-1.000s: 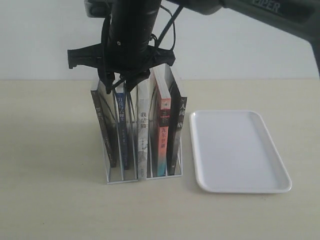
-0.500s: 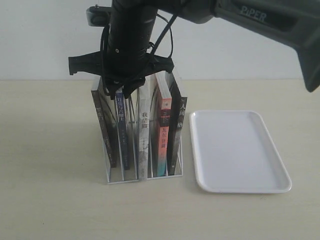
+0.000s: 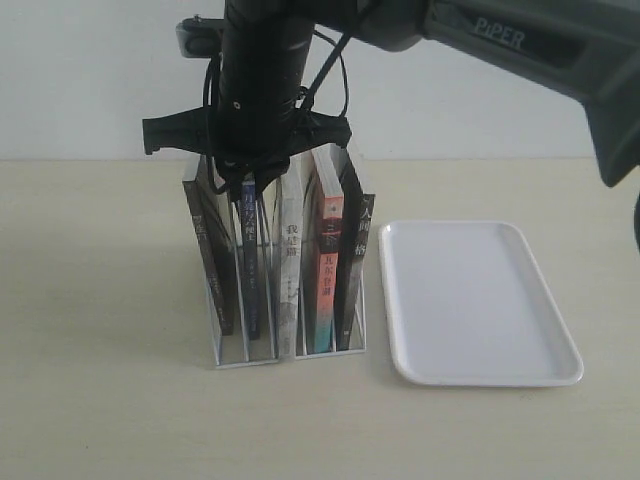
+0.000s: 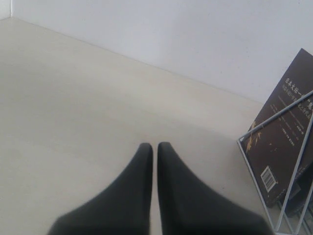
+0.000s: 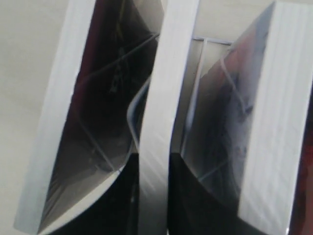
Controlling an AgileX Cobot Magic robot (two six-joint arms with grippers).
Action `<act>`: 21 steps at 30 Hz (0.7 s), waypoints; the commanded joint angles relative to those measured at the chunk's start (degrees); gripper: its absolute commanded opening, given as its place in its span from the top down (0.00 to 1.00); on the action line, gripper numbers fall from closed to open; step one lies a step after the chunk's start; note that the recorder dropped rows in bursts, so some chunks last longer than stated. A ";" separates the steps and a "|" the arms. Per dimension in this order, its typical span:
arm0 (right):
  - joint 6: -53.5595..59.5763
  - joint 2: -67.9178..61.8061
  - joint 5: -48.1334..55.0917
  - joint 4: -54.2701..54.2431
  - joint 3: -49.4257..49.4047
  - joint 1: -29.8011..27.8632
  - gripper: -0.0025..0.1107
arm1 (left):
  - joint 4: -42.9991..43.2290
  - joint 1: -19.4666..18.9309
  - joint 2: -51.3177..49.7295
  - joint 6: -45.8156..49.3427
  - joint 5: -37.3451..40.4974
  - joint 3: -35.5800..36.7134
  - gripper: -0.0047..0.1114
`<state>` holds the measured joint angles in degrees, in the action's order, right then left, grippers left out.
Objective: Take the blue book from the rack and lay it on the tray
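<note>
The blue book (image 3: 248, 265) stands upright in the rack (image 3: 245, 361), in the second slot from the rack's far-from-tray end, with its spine facing out and its long side running straight up and down. The right gripper (image 3: 245, 172) sits directly on top of it, having reached in from the tray side. From the right wrist view, the book's white page edge (image 5: 156, 112) runs between the two dark fingers (image 5: 122, 196). They look pressed against both covers, so I'd say the grip is made. The book's foot appears to sit low in the rack, not yet lifted.

A neighbouring book leans close on either side of the hand, and wire dividers stand between them. To my eye the way out is straight up along the book's long side, with no sideways pull until it clears the wires.

The tray (image 3: 480, 375) lies flat on the table (image 3: 100, 300) just beyond the rack, towards the right arm's own side, a short carry from the hand.

The left gripper (image 4: 153, 147) hangs over bare table beside the rack, fingers closed together on nothing. The right is plainly the nearer hand.
</note>
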<state>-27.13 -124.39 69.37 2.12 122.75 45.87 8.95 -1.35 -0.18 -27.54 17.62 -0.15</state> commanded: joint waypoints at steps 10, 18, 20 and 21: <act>2.21 3.32 0.59 1.40 5.53 -0.21 0.98 | 0.03 -0.14 0.18 0.25 -0.71 0.15 0.92; 3.33 11.23 0.59 1.65 9.28 -0.21 0.98 | 0.03 -0.14 0.18 0.25 -0.71 0.15 0.92; 3.44 12.96 0.59 1.81 9.28 -0.21 0.98 | 0.03 -0.14 0.18 0.25 -0.71 0.15 0.92; 3.57 13.39 0.59 1.98 9.28 -0.21 0.98 | 0.03 -0.14 0.18 0.25 -0.71 0.15 0.92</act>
<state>-24.27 -113.64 72.19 4.19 131.28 45.75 8.95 -1.35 -0.18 -27.54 17.62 -0.15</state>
